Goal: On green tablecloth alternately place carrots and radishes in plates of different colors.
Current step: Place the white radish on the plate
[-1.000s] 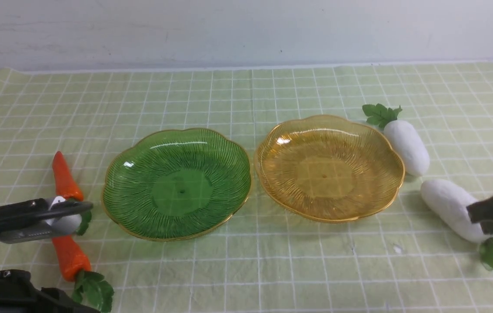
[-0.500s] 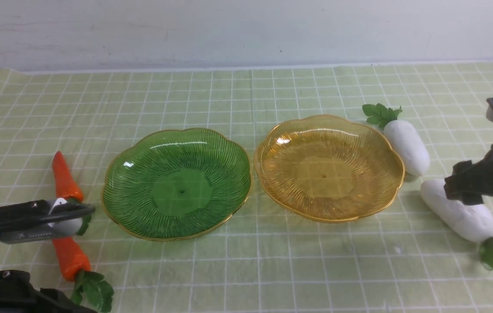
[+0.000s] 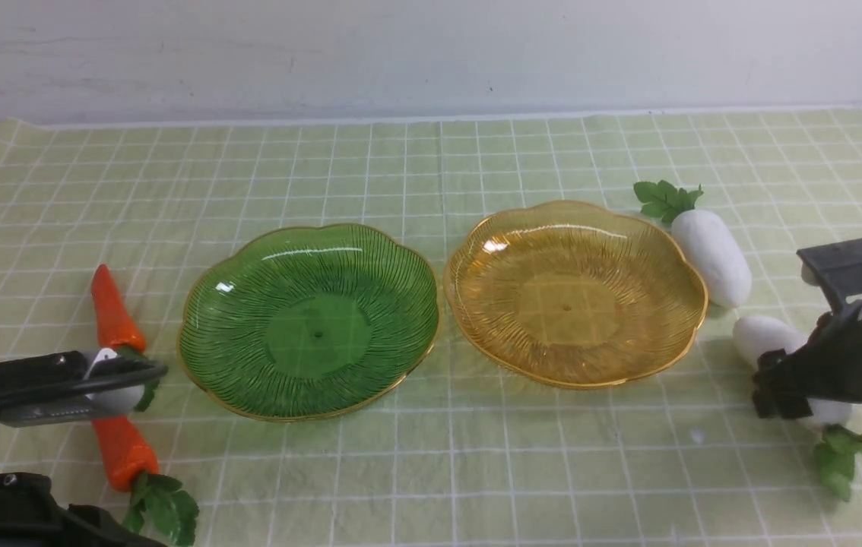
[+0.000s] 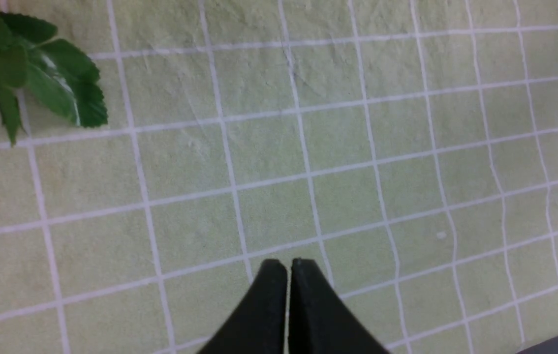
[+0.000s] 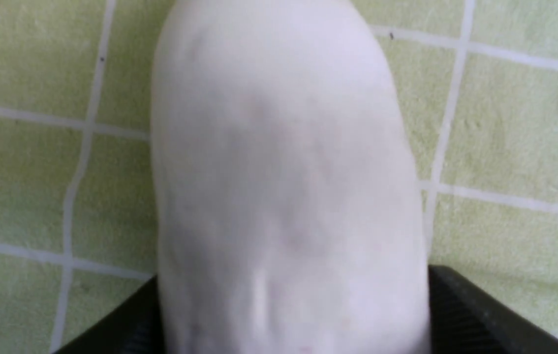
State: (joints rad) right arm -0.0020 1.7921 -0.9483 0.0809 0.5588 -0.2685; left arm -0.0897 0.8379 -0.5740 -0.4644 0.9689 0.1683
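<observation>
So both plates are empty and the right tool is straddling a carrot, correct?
Not a carrot: the right wrist view shows the right tool straddling a white radish lying on the cloth. The green plate and the yellow plate are indeed empty.

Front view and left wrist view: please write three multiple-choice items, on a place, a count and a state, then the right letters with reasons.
1. Where is the far radish relative to the amber plate? A inside it; B beside it, on the green tablecloth; C under it.
2. How many carrots are visible? A one; B two; C three.
3. How is the left gripper? A open wide; B shut on a carrot; C shut, holding nothing.
1 B: it lies on the cloth by the plate's right rim. 2 B: two orange ones lie at the left. 3 C: its jaws meet over bare cloth.
</observation>
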